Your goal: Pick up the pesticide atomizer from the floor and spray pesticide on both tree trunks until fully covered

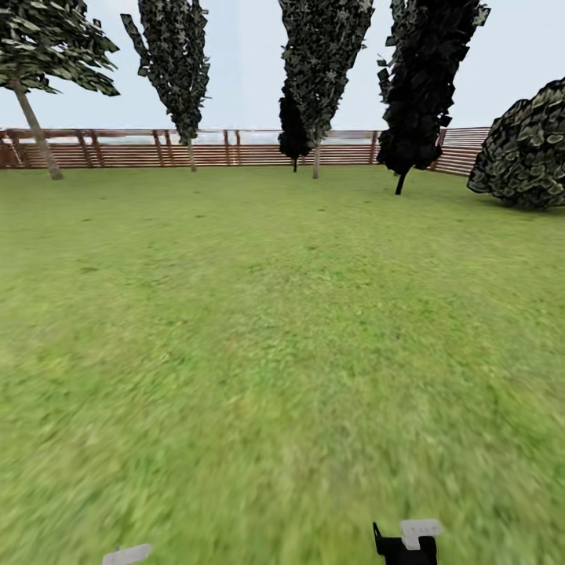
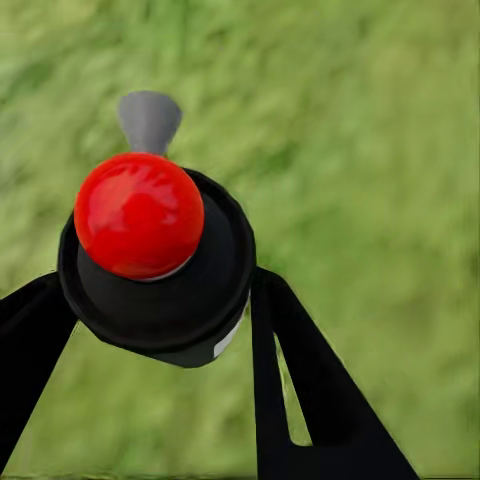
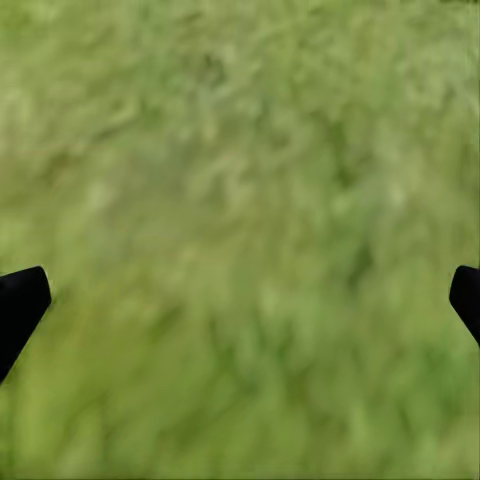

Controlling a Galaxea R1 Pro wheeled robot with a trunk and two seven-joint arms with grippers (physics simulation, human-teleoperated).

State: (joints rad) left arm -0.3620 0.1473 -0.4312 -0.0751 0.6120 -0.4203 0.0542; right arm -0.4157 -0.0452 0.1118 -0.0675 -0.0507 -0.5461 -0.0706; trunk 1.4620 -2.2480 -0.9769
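Left wrist view: the left gripper (image 2: 160, 320) is pinching the pesticide atomizer (image 2: 155, 270), its black fingers (image 2: 320, 390) pressed against either side of the black body. The atomizer carries a red knob (image 2: 138, 214) and a grey nozzle (image 2: 149, 120), with lawn behind it.

Right wrist view: the right gripper (image 3: 240, 300) is spread wide, fingertips (image 3: 20, 300) at the frame edges, nothing between them, grass beyond.

Head view: the garden lawn (image 1: 275, 337) runs to a brown slatted fence (image 1: 118, 149). Three grey-trunked trees (image 1: 316, 94) (image 1: 176, 71) stand just before the fence, well apart from the robot. A near-black tree (image 1: 424, 86) and a bush (image 1: 526, 149) stand on the right.
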